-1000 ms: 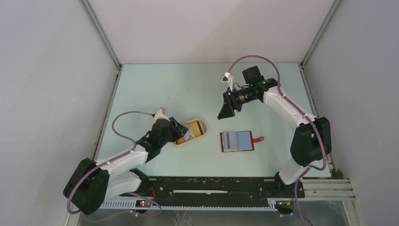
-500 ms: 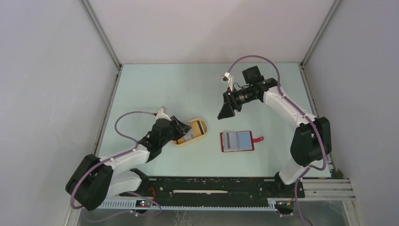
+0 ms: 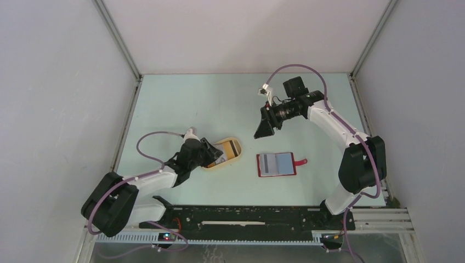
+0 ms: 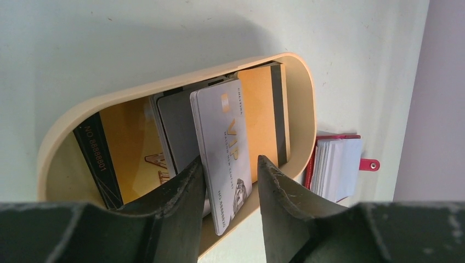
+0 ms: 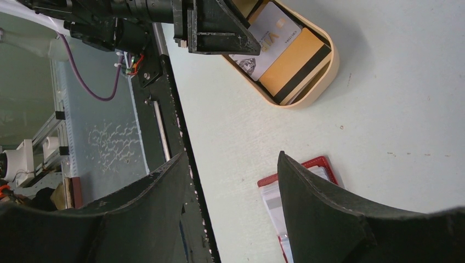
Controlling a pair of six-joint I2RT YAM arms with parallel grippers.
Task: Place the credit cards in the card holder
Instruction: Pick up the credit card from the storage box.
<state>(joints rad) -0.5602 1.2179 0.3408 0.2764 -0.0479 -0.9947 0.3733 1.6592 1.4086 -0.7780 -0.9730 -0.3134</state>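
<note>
The credit cards lie in a beige oval tray (image 4: 164, 87). A silver VIP card (image 4: 222, 142) stands tilted on its edge against the tray's near rim, over a grey card and orange-gold cards (image 4: 263, 115) with dark stripes. My left gripper (image 4: 229, 161) is open and straddles the silver card; the left finger touches it and the right finger is apart from it. It is at the tray's left end in the top view (image 3: 211, 153). The red card holder (image 3: 277, 164) lies open to the right of the tray. My right gripper (image 3: 262, 129) is open and empty, hovering beyond the holder (image 5: 271, 197).
The tray (image 3: 237, 158) sits just left of the holder with a small gap between them. The holder's red snap tab (image 3: 300, 161) points right. The black rail of the arm bases (image 3: 247, 216) runs along the near edge. Grey walls enclose the table.
My left arm has dropped lower and shifted slightly to the right, with its gripper still at the tray. The right arm and the holder have not moved.
</note>
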